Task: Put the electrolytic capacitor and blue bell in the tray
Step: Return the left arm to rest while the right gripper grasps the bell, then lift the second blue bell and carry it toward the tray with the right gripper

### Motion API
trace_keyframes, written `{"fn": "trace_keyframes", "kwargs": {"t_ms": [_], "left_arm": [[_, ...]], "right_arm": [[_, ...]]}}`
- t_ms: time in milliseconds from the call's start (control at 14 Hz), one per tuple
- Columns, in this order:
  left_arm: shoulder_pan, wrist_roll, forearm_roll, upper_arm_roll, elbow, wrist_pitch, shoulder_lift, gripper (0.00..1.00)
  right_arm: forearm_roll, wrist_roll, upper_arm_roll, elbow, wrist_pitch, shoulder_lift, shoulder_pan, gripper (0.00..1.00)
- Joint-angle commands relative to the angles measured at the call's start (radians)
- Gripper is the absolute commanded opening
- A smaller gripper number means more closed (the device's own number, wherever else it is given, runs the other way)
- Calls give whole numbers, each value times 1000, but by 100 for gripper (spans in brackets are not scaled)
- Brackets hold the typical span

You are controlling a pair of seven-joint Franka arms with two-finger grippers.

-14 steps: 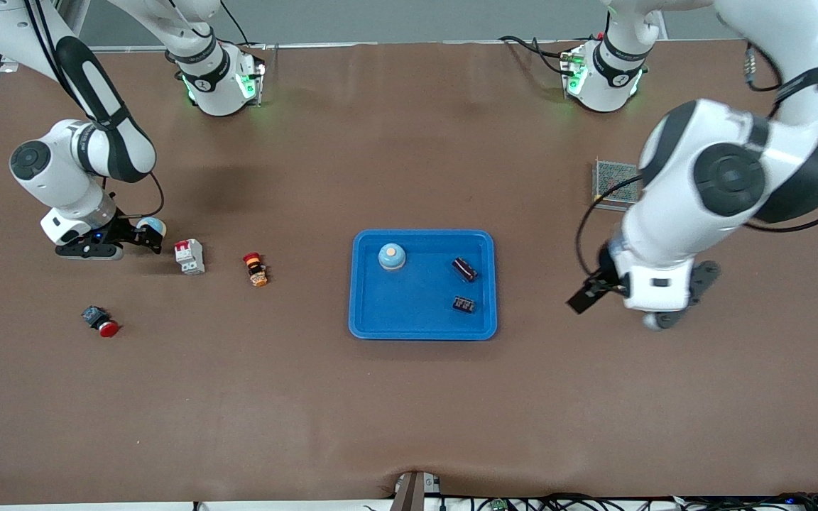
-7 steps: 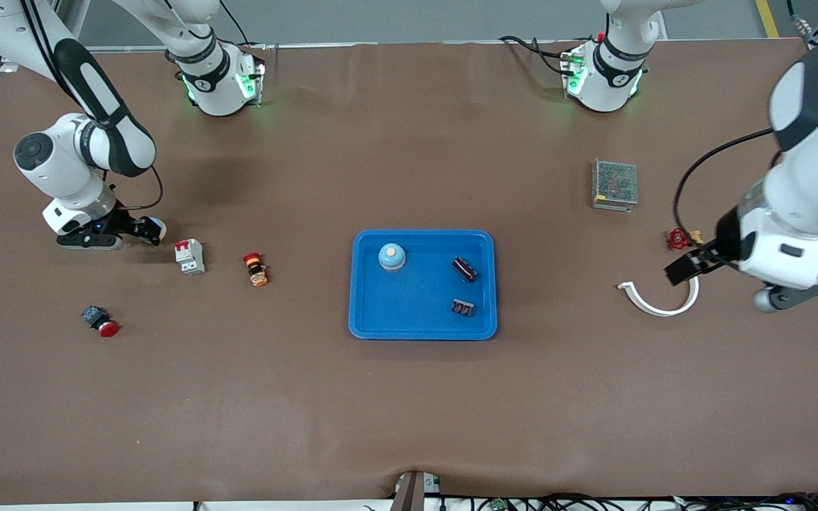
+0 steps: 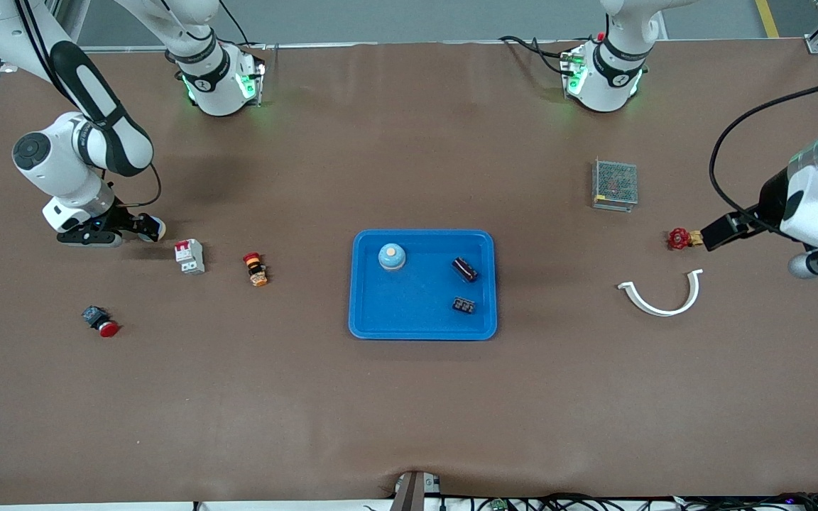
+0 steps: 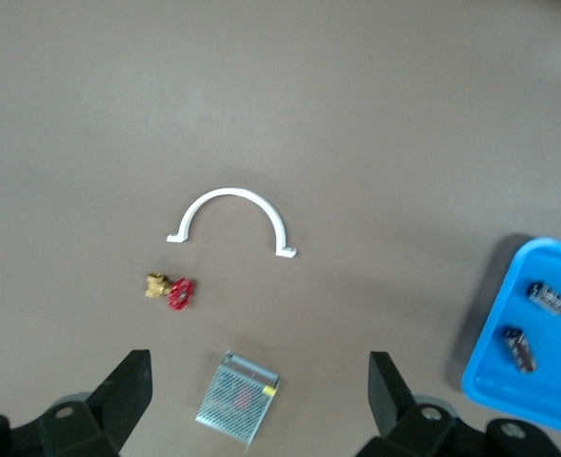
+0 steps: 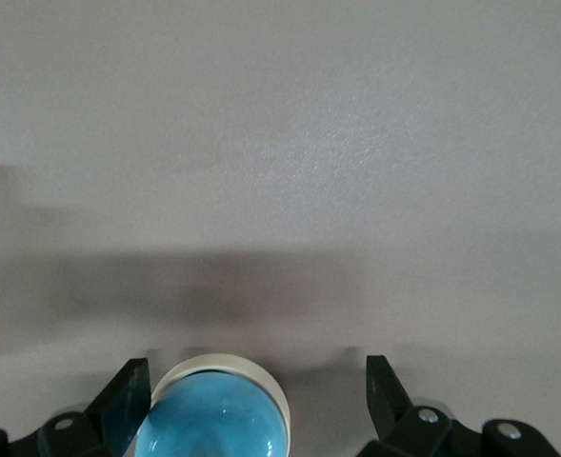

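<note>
The blue tray point(image 3: 416, 312) lies mid-table and holds a blue bell point(image 3: 391, 256) and two dark capacitors point(image 3: 464, 268) point(image 3: 463, 305). The tray's corner point(image 4: 556, 390) and both capacitors show in the left wrist view. A second blue bell with a white base point(image 3: 155, 227) sits on the table toward the right arm's end. My right gripper point(image 3: 140, 229) is low around it. In the right wrist view the gripper point(image 5: 251, 381) is open with the bell point(image 5: 218, 419) against one finger. My left gripper point(image 3: 718, 233) is open and empty, up over the table by a red valve.
A white circuit breaker point(image 3: 189, 256), an orange-red push button point(image 3: 255, 269) and a red-capped switch point(image 3: 101, 321) lie toward the right arm's end. A mesh metal box point(image 3: 615, 184), a red valve point(image 3: 679, 238) and a white curved clip point(image 3: 661, 297) lie toward the left arm's end.
My left arm has swung away from the tray toward its own end of the table, uncovering the clip and valve. My right gripper has stayed at the second bell.
</note>
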Motion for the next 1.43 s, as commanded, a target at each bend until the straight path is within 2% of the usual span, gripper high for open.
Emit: {"fn": "trace_keyframes", "kwargs": {"t_ms": [0,214,428,641,784,1354], "left_arm": [[7,98,-10,-2,-26,-19,-63,100],[-22,199,-25,43,-37,-51,-103,100],[-117,221,-68,155,-104,-62,-177,100],[-200,278,-149,295,-161,-60,-237,100],[-251,282,-160,355,-207,-52,-278,100],[-251,282,-162,360,-216,-52,-295,100]], "right_arm": [[13,-13,20,-26,18,-7,-23,100],[14,-13,23,-41,18,-7,-23,100],[28,-11,25,-47,18,-7,-22,100],[65,-11,55,-50,18,-7,-23,100],[91,-11,72,-56,18,-7,-23,100],[91,-61,75,-53,18,-7,-37,100]]}}
